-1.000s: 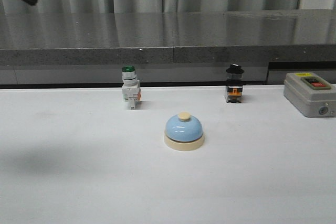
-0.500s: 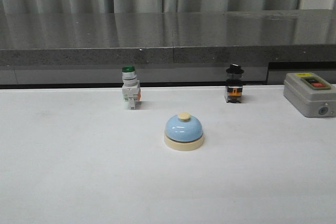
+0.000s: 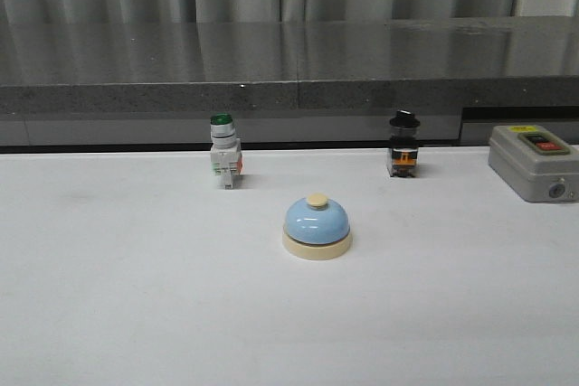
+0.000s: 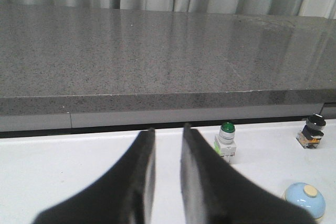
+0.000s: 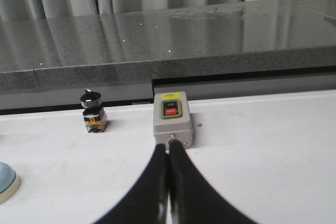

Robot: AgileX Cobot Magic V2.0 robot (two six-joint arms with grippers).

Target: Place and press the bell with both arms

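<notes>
The light-blue bell [image 3: 317, 226] with its cream base and cream button stands upright in the middle of the white table [image 3: 136, 296]. It also shows in the left wrist view [image 4: 304, 201] and, cut off at the edge, in the right wrist view [image 5: 5, 181]. Neither arm shows in the front view. My left gripper [image 4: 168, 130] is open and empty, held above the table well away from the bell. My right gripper [image 5: 168, 147] is shut and empty, with its tips pointing at the grey box.
A green-capped white push-button switch [image 3: 224, 161] stands behind the bell to the left. A black knob switch [image 3: 403, 145] stands behind it to the right. A grey box with a red button [image 3: 534, 162] sits at the far right. A dark stone ledge [image 3: 289, 70] runs behind the table.
A black arm part seen earlier at the top left corner of the front view has left the view. The bell and the switches have not moved.
</notes>
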